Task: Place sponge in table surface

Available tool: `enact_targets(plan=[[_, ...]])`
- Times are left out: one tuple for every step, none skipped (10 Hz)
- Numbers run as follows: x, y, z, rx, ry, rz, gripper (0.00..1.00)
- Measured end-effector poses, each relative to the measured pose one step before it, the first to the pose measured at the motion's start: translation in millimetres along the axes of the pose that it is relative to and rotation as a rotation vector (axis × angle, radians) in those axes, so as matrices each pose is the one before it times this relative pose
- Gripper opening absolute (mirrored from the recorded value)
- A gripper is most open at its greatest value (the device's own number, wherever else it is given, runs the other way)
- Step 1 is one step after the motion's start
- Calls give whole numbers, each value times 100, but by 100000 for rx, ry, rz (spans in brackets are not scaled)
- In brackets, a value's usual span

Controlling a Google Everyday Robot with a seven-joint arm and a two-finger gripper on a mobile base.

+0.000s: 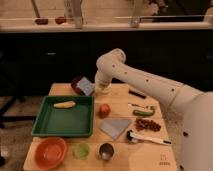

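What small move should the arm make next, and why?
Probably carry the sponge farther right: the gripper, at the table's far side, holds it tilted, off the wood, beside the dark bowl.

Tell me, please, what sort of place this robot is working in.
Probably a kitchen or a mock-up of one: a counter runs behind, and the wooden table holds a banana in a green tray, a bowl and a cup. The hand, shut on the sponge, is above the table's far side.
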Motion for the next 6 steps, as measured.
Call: enact_targets(plan=[[1347,7,-414,401,579,2700,0],[1188,237,-398,121,595,2477,0],[935,252,-328,146,653,1874,0],[1245,145,-471,579,891,2341,0],[1517,103,-501,724,1033,2862,0],[903,178,-133,362,940,1973,0]])
